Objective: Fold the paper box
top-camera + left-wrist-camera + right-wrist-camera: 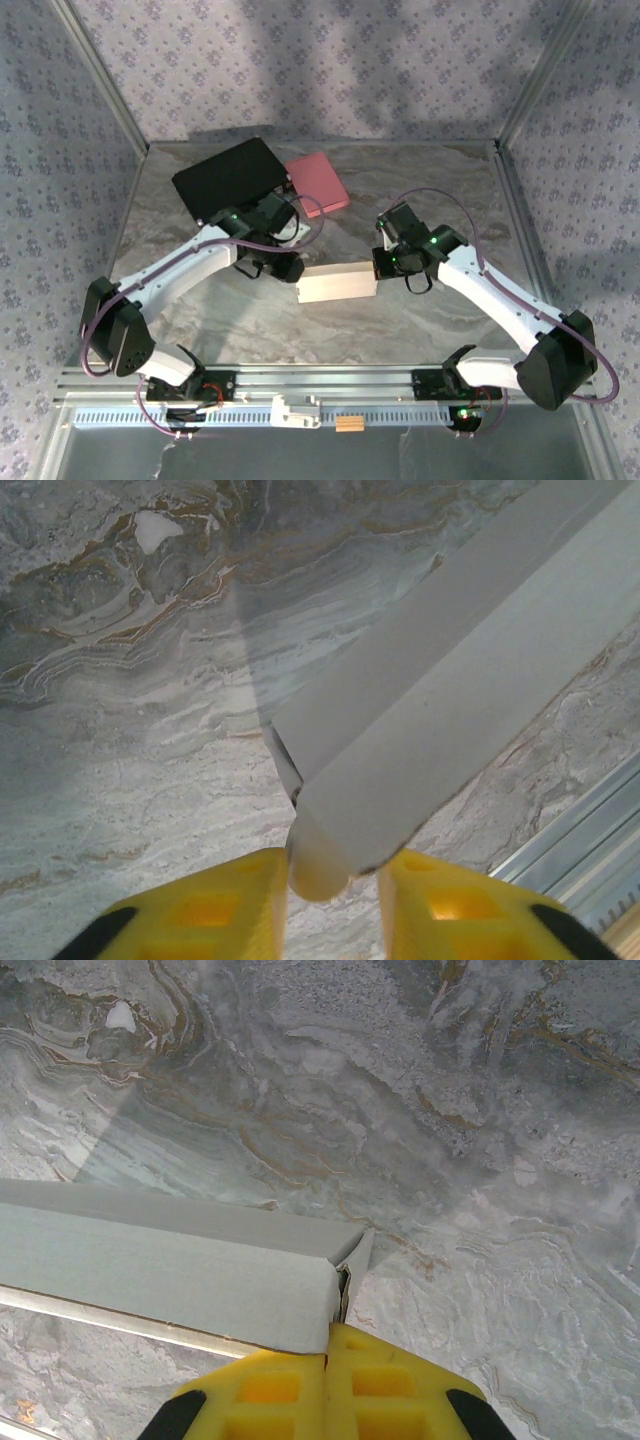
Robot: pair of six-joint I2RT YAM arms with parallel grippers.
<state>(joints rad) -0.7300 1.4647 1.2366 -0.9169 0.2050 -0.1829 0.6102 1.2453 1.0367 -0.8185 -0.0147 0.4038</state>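
spanning the gap between two arms, the box (337,284) sits at mid-table (440,180), one narrow end toward each gripper, well clear of the black slab (228,178) and pink slab (318,182) toward the back.

the right gripper (330,1352) is pinched fully together on a thin edge at the box's corner (200,1270), its yellow fingers (270,1390) meeting with only paper between them. the left gripper (335,865) straddles the other end of the box (450,710). its fingers (220,905) stand close on either side of a rounded corner, but whether they have clamped it or merely bracket it cannot be told.

the likeliest trouble lies in that slim right-hand hold: a pinch on one layer of paper could slip off or tear the edge if the arms draw apart or twist against each other. on the left, a squeeze across a hollow end could dent the wall and put a crease where no fold is wanted. if either side lets go, the box would probably swing on the other grip and drop askew onto the table, losing whatever shape it has.
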